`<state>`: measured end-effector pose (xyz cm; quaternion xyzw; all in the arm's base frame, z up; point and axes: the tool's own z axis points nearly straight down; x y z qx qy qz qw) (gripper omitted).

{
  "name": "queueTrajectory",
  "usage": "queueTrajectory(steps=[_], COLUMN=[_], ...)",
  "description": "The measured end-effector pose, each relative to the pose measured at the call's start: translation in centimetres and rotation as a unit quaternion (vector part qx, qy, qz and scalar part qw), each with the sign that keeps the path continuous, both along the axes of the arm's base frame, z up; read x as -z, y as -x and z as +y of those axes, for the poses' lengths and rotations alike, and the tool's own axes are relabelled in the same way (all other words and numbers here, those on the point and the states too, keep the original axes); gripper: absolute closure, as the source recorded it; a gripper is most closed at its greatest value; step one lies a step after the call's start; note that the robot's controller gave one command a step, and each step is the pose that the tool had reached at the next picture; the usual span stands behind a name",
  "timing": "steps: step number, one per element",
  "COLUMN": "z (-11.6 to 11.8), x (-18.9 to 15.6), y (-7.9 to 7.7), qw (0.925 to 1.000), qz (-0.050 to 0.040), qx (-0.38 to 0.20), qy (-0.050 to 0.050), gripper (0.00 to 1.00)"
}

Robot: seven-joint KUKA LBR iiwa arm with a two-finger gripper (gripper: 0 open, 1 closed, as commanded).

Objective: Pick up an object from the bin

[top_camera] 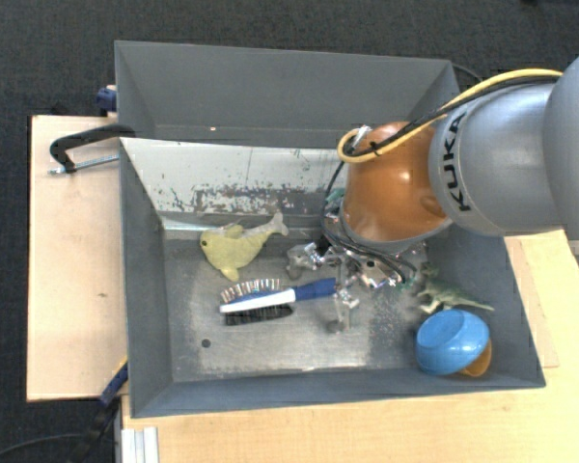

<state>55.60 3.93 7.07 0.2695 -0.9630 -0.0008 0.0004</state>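
Observation:
My gripper hangs low over the middle of the bin, below the arm's orange cover. Its metal fingers stand open, one on each side of the blue handle of a brush. The brush lies flat on the bin floor, its white back and dark bristles pointing left and its handle end under the gripper. The fingers do not visibly press on the handle. A limp yellow rubbery thing lies just up and left of the brush, near the back wall.
A small green toy dinosaur lies right of the gripper. In the front right corner a blue cup rests against an orange thing. The arm covers the bin's right back part.

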Motion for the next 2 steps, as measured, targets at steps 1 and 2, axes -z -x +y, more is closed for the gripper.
queueTrajectory(steps=[1,2], z=[0.0,-0.7], x=[0.0,-13.4], y=[0.0,1.4], qw=[1.0,0.9962], qz=[-0.0008,-0.0069], qx=[0.0,-0.087], qy=[0.0,0.0], gripper=[1.0,1.0])
